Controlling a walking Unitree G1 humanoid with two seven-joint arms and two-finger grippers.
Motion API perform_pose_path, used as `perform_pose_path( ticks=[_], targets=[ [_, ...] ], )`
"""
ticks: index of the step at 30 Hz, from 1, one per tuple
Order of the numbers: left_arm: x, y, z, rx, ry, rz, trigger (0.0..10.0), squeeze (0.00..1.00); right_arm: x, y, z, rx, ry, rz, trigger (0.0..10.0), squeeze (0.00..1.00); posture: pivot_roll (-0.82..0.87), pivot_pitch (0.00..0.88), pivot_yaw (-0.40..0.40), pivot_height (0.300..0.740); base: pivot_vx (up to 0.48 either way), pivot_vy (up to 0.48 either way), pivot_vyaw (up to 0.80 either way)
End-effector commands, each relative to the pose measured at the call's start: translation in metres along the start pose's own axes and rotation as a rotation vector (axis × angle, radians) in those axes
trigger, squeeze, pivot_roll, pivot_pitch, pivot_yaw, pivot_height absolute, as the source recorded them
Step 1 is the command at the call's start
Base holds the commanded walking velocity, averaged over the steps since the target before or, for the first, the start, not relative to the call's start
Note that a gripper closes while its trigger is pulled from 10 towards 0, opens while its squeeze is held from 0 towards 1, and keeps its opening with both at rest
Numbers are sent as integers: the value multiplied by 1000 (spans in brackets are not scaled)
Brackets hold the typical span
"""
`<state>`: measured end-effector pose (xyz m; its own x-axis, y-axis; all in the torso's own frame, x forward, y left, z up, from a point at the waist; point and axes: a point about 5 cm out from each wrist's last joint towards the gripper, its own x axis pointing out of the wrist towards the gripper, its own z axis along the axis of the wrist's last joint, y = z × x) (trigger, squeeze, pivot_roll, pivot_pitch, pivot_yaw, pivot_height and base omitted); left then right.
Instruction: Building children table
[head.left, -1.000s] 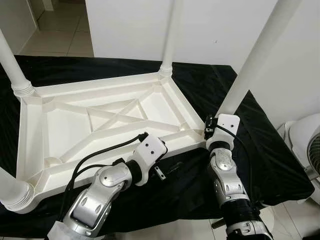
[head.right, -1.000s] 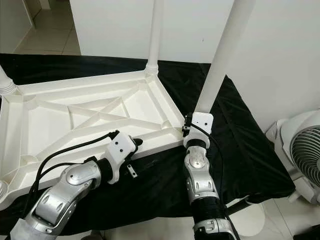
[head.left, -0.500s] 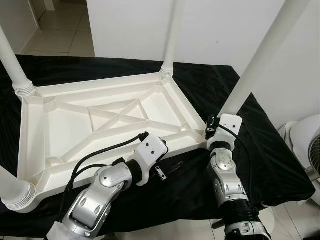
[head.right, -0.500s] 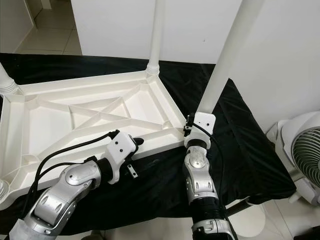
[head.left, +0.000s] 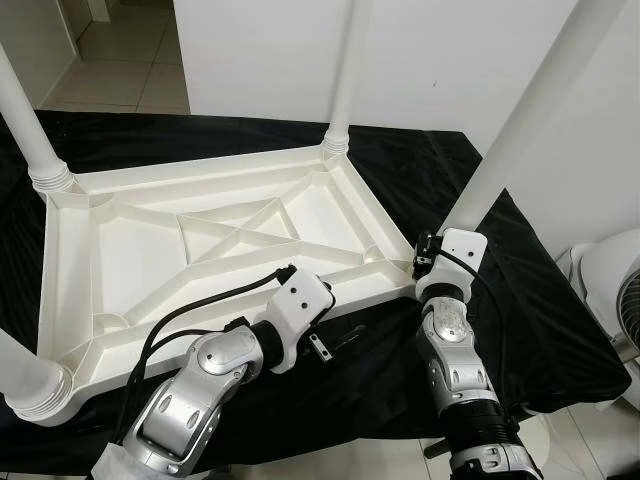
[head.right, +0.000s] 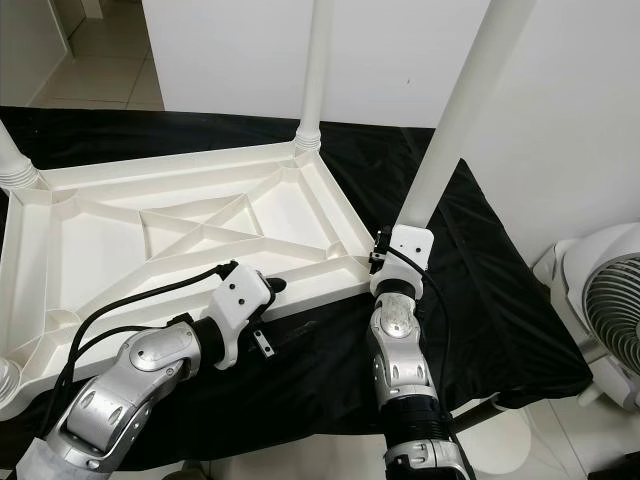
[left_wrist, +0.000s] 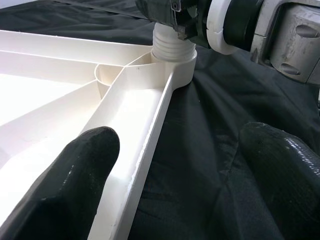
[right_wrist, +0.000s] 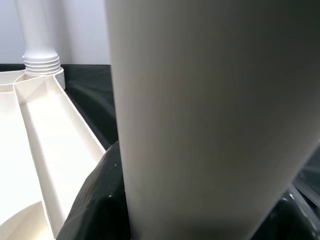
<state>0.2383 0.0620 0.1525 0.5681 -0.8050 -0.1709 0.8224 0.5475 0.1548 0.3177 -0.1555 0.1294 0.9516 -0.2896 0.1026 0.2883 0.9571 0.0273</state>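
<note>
The upturned white plastic table (head.left: 210, 250), ribbed underneath, lay on black cloth (head.left: 520, 290). Right gripper (head.left: 440, 262) clasped a round leg (head.left: 520, 120); left gripper (left_wrist: 165, 165) straddled the rim, fingers apart.

Lighting was bright and even from overhead, with soft shadows. The tabletop (head.left: 200, 240) ribs showed clearly. Head views were sharp; wrist views blurred on the near fingers (left_wrist: 75, 180) and leg (right_wrist: 210, 115).
</note>
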Motion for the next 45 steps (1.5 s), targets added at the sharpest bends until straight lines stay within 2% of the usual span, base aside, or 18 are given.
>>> perform_pose_path(
  ticks=[1, 8, 16, 19, 26, 34, 40, 45],
  targets=[
    [0, -4, 0, -1, 10, -33, 10000, 0, -7, -24, -30, -29, 150, -120, 10000, 0, 140, 55, -66, 740, 0, 0, 0],
    [0, -4, 0, -4, 14, -32, 10000, 0, -3, -27, -26, 22, 156, -174, 10000, 0, 141, 59, -63, 740, 0, 0, 0],
    [-1, -4, 0, -1, 16, -33, 10000, 0, -1, -25, -29, 87, 210, -203, 10000, 0, 142, 61, -58, 740, 0, 0, 0],
    [-1, -4, 0, 1, 18, -37, 10000, 0, 3, -14, -33, 142, 307, -167, 10000, 0, 140, 65, -57, 740, 0, 0, 0],
    [0, -4, 1, 1, 18, -37, 10000, 0, 5, -8, -37, 118, 367, -131, 10000, 0, 141, 64, -58, 740, 0, 0, 0],
    [0, -4, 1, 0, 16, -36, 10000, 0, 4, -14, -39, 88, 360, -151, 10000, 0, 139, 66, -61, 740, 0, 0, 0],
    [0, -5, 1, -4, 17, -38, 10000, 0, 2, -34, -32, 82, 297, -333, 10000, 0, 139, 68, -60, 740, 0, 0, 0],
    [0, -5, 1, -4, 17, -39, 10000, 0, 2, -37, -31, 70, 287, -353, 10000, 0, 138, 67, -59, 740, 0, 0, 0]
  ],
)
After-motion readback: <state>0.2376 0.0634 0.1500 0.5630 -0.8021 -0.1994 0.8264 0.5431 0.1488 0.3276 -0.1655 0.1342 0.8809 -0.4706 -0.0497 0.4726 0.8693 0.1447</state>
